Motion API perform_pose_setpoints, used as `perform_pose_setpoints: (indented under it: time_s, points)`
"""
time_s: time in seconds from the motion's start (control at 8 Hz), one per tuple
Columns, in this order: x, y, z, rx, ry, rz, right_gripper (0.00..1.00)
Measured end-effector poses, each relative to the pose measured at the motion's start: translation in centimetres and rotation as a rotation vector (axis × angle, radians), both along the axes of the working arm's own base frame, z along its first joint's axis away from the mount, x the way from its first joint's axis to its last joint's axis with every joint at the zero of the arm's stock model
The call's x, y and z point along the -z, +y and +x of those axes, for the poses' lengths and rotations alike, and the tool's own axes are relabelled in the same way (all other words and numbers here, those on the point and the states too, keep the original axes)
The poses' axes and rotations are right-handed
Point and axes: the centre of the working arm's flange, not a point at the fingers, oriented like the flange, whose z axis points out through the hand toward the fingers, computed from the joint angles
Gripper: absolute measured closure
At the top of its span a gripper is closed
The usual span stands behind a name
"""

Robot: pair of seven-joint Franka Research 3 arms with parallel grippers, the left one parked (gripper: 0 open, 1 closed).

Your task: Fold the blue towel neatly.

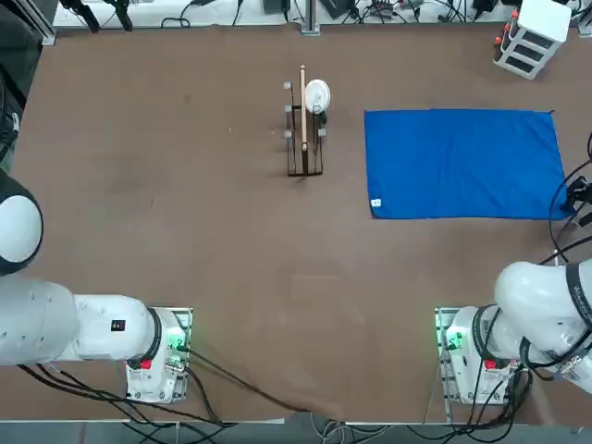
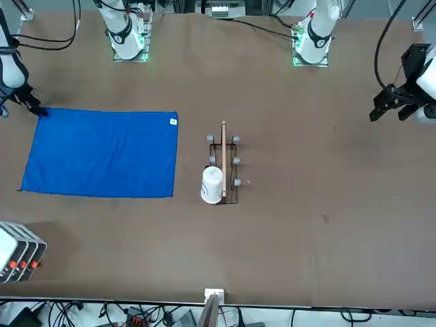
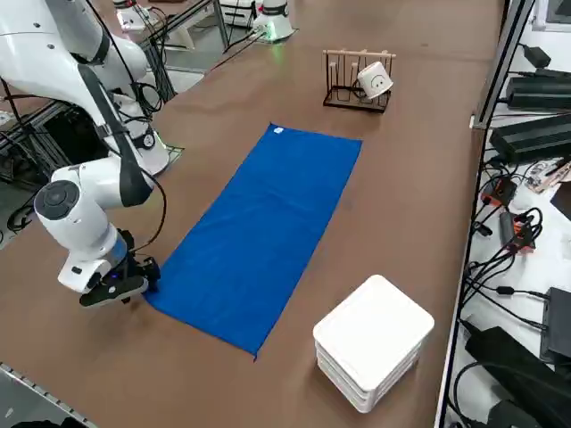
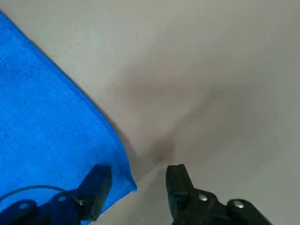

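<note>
The blue towel [image 1: 462, 165] lies flat and spread out on the brown table, right of centre in the top view, with its small white tag [image 1: 376, 203] at the near inner corner. It also shows in the front view as the blue towel [image 2: 102, 153] and in the side view as the blue towel [image 3: 268, 223]. My right gripper [image 1: 564, 211] is low at the towel's near outer corner [image 3: 153, 287]. In the wrist view the right gripper [image 4: 138, 176] is open, one finger [image 4: 96, 187] over the towel [image 4: 47, 122] and the other over bare table, with the corner tip between them.
A black wire rack [image 1: 303, 139] holding a white cup [image 1: 316, 95] stands left of the towel. A white stacked box [image 3: 373, 343] sits beyond the towel's far outer corner. Cables and equipment line the table's far edge [image 3: 500, 223].
</note>
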Motion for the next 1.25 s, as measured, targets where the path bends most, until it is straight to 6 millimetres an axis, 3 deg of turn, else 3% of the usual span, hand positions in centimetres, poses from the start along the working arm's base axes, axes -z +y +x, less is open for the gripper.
perform_pose_setpoints:
  time_s: [0.38, 0.5, 0.62, 0.75, 0.88, 1.25]
  points:
    - [0.0, 0.0, 0.0, 0.0, 0.0, 0.0, 0.45]
    - [0.0, 0.0, 0.0, 0.0, 0.0, 0.001, 0.6]
    - [0.0, 0.0, 0.0, -0.001, 0.0, 0.001, 0.65]
    - [0.0, 0.1, 0.1, -0.004, -0.001, 0.0, 0.85]
    - [-0.1, 0.1, 0.3, -0.009, -0.003, 0.0, 0.98]
    - [-1.1, 0.8, 1.9, -0.054, -0.019, 0.002, 0.98]
